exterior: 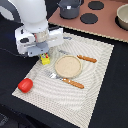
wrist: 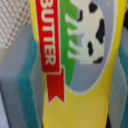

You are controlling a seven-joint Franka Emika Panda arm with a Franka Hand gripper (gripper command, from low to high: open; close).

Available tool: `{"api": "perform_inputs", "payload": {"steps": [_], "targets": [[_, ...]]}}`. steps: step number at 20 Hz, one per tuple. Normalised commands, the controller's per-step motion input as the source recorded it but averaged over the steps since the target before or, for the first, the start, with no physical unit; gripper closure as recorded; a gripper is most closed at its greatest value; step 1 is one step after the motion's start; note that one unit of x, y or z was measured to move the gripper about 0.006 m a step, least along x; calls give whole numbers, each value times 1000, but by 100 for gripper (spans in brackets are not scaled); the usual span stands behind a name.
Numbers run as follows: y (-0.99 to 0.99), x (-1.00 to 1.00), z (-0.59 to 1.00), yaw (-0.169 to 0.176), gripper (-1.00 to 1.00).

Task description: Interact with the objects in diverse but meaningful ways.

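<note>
- One tool [exterior: 45, 54] clenched on the yellow butter block [exterior: 45, 60], just beside the tan plate [exterior: 67, 66].
- Red tomato [exterior: 25, 85] lies well apart from the plate.

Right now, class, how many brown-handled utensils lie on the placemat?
2. One utensil lies on the exterior view's right of the round plate; the fork lies in front of it. The arm may hide others.
</note>
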Motion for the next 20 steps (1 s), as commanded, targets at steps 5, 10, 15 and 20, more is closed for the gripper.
{"api": "perform_inputs", "payload": {"steps": [5,10,15,20], "targets": [[-26,470,1000,-33,100],[-165,470,951,-11,100],[-463,542,507,-1,100],[-844,128,121,0,100]]}}
